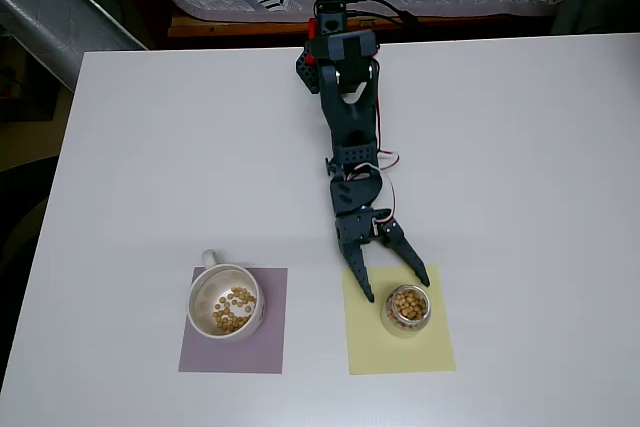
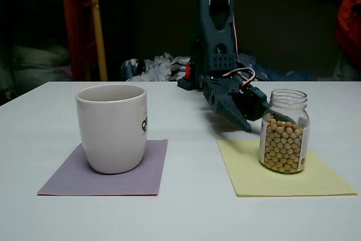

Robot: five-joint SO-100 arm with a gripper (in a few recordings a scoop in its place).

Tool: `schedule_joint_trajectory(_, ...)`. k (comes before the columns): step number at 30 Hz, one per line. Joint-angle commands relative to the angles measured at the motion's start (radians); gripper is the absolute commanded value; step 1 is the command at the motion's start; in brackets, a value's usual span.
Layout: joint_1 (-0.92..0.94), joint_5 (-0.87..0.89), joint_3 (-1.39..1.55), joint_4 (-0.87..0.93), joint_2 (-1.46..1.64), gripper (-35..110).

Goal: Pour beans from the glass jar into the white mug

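On the yellow mat [image 1: 400, 347], the clear glass jar [image 2: 284, 131] stands nearly full of tan beans [image 2: 283, 144]; the gripper [image 1: 397, 281] gapes wide, empty.

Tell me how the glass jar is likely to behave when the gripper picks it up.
The jar looks like smooth, rigid clear glass, so it may slip between the fingers and would probably break if dropped. Beans fill most of it, so it is likely heavy for its size. Its mouth is open, so tilting would probably spill beans. The open gripper sits just behind it.

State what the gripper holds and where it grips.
Nothing is held. The open gripper sits just behind the small clear glass jar, fingers spread, not closed on it.
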Motion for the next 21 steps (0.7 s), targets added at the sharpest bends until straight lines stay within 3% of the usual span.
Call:
schedule_joint_trajectory(1, 0.011, -0.021, -0.104, -0.008, -0.025, 43)
schedule_joint_trajectory(7, 0.012, -0.002, -0.150, 0.046, -0.029, 55)
schedule_joint_trajectory(21, -0.064, 0.002, -0.316, 0.123, -0.109, 57)
